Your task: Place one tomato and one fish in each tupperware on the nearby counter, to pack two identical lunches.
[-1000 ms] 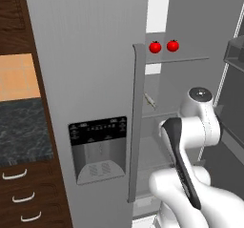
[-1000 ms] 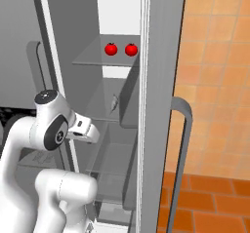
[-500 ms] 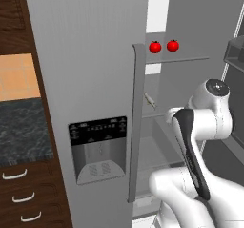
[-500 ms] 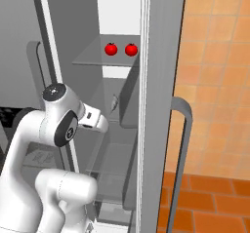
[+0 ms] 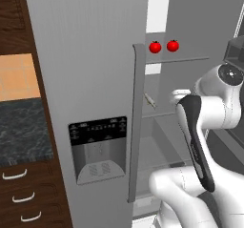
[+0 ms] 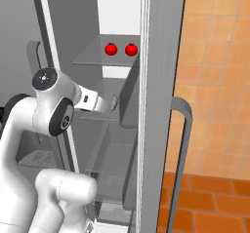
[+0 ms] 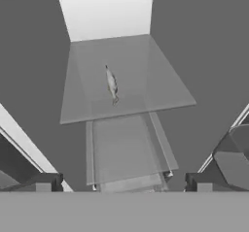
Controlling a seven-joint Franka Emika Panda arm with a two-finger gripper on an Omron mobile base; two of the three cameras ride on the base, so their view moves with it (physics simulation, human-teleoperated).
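gripper [image 7: 124, 185] spread wide, empty — aimed at fish [image 7: 112, 84] lying on glass shelf [image 7: 165, 88]; tomatoes [image 5: 163, 46] one shelf above.

tomatoes: 2 [image 5: 155, 46] [image 5: 173, 46] | fish: 1 [image 7: 112, 84] | drawers: 3 [image 5: 21, 198]

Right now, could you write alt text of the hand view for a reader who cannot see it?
One thin grey fish lies on a clear fridge shelf, straight ahead of the open pincer. Grey walls stand on both sides, and another clear shelf sits lower.
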